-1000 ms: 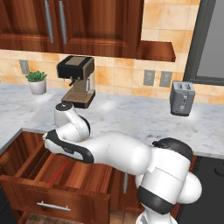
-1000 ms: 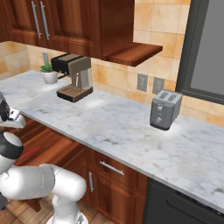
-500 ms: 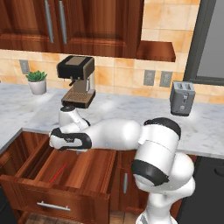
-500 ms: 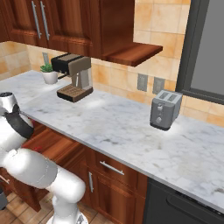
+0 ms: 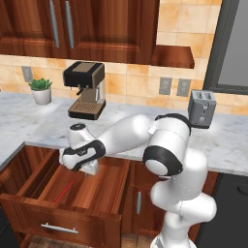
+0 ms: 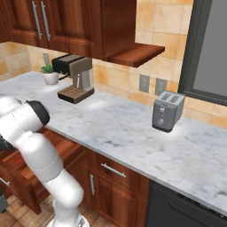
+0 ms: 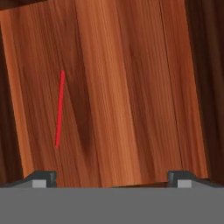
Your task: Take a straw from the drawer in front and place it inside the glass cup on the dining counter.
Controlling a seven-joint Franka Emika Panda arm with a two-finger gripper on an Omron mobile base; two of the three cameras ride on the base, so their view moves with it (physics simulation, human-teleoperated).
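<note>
Kitchen with white-grey veined marble worktop (image 6: pixel 133 128) against orange-tan tiled backsplash (image 5: pixel 174 48), dark reddish wood upper cabinets (image 5: pixel 82 24) with vertical silver handles, small wood shelf (image 6: pixel 135 53) beside them. On the worktop: black-and-tan coffee machine (image 5: pixel 86 89), potted green plant (image 5: pixel 41 90) in white pot, silver toaster (image 6: pixel 167 111); grey wall outlets (image 5: pixel 174 86) on the tiles. Dark framed panel (image 6: pixel 208 48) at right, wood base cabinets (image 6: pixel 115 186) below.

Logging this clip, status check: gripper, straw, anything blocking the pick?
Gripper open, empty, hanging over the open drawer. Straw flat on the drawer floor, untouched, off toward one fingertip. Nothing in the way.
</note>
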